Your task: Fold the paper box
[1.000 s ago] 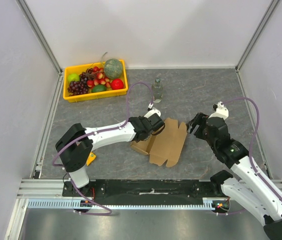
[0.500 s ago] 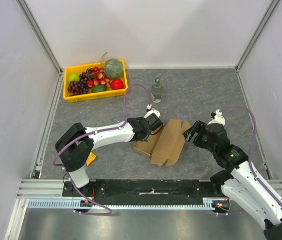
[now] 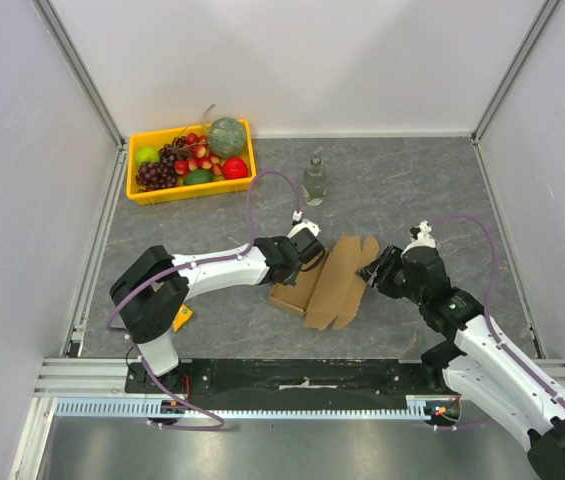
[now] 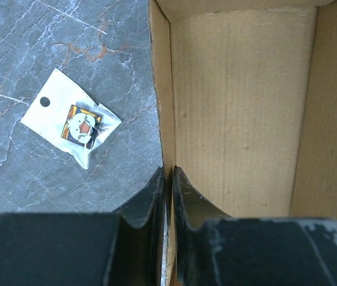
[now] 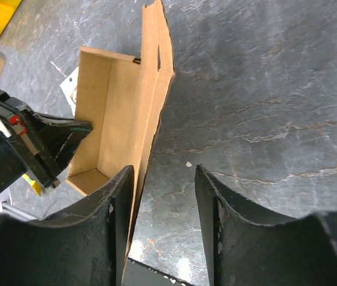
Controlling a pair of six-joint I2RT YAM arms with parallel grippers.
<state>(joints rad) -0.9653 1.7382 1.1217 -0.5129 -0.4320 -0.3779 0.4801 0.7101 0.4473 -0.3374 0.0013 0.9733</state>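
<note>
- The box (image 3: 327, 285) lies on the table (image 3: 422, 190) between your two grippers. It is partly formed: an open trough with a broad panel raised along the side toward the right arm.
- Your left gripper (image 4: 168, 179) is at the trough's outer side wall. The wrist view shows its fingers pressed together on the thin cardboard edge, one finger inside the trough and one outside.
- Your right gripper (image 5: 162, 179) is at the raised panel with its fingers spread. The panel's free edge runs into the gap, close to the finger nearer the box. You cannot tell whether they touch.
- A packet (image 4: 73, 125) lies flat on the table outside the pinched wall, apart from the box.
- A bottle (image 3: 315, 180) stands upright behind the box, apart from it.
- A yellow tray (image 3: 140, 196) of fruit sits at the far left corner, well apart from the box.
</note>
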